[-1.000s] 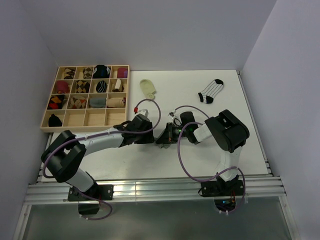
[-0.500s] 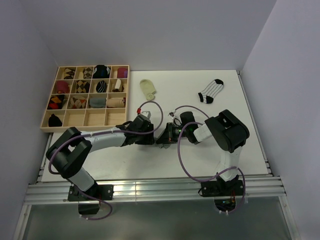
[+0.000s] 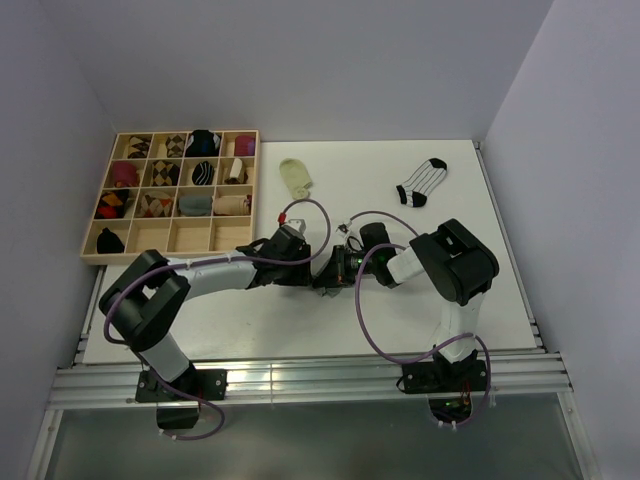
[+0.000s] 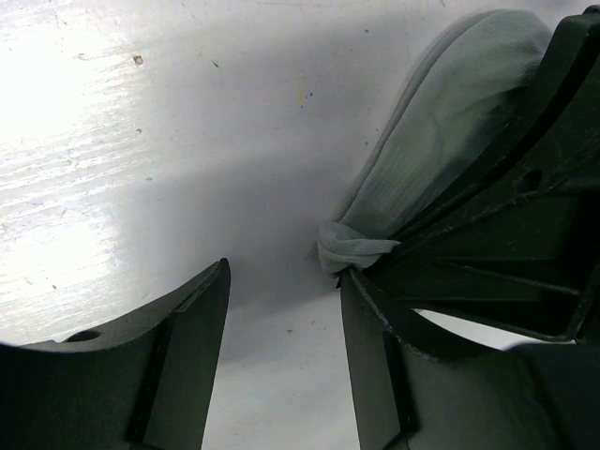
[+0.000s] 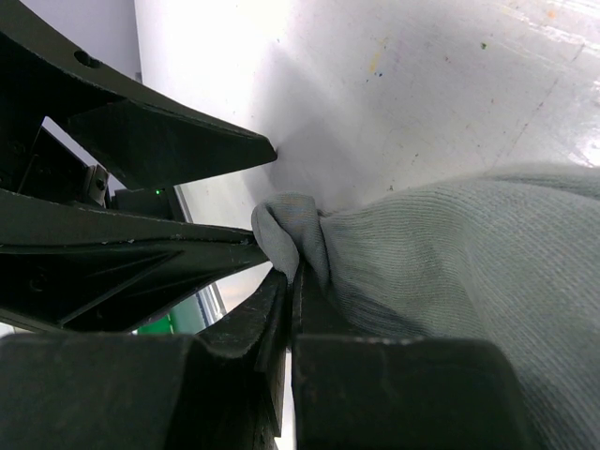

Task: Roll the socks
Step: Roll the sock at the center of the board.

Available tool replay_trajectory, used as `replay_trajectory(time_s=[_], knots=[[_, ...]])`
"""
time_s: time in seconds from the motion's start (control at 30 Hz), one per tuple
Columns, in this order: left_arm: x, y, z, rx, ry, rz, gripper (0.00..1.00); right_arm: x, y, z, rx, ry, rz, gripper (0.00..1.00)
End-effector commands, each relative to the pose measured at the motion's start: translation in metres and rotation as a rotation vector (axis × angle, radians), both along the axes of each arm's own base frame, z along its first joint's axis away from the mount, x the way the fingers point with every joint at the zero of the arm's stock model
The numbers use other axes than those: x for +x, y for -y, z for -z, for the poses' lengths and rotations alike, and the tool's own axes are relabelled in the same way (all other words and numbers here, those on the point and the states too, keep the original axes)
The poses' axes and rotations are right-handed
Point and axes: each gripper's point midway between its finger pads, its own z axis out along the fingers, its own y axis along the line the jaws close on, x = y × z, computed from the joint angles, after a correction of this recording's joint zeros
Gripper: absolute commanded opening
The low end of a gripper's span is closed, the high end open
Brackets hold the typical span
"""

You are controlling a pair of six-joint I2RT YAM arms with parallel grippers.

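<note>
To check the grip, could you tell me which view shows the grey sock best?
Right wrist view: the grey sock is largest there, bunched edge pinched in the right gripper. Left wrist view shows one end; the top view hides it.

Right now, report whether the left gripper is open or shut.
Open: the left gripper shows bare table between its fingers; the grey sock lies outside that gap.

The left gripper (image 4: 284, 281) has jaws apart, facing the right gripper (image 5: 289, 281) pinching the sock (image 5: 450, 262).
</note>
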Motion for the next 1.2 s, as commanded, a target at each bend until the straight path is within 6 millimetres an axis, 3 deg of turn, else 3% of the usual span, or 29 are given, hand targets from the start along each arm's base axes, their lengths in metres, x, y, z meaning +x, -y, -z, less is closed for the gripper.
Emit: replay_trajectory(time_s=[0.0,0.37,0.67,0.77,0.97,1.17], knots=[[0.009,0.005,-0.001,0.011,0.015,0.004,0.56,0.007,0.002,0.002,-0.015,0.014,0.011,0.01],[0.0,-0.006,0.033,0.126,-0.055,-0.012,0.52,0.008,0.004,0.004,-0.046,0.001,0.02,0.06],[-0.02,-0.019,0.062,0.248,-0.13,-0.015,0.46,0.012,0.009,-0.003,-0.091,0.005,0.053,0.29],[-0.021,-0.024,0.069,0.283,-0.15,-0.023,0.44,0.015,0.011,-0.009,-0.111,0.026,0.068,0.37],[-0.021,-0.023,0.077,0.303,-0.171,-0.022,0.43,0.023,0.019,-0.031,-0.161,0.101,0.109,0.44],[-0.023,-0.021,0.078,0.305,-0.17,-0.006,0.43,0.026,0.032,-0.044,-0.238,0.167,0.158,0.45]])
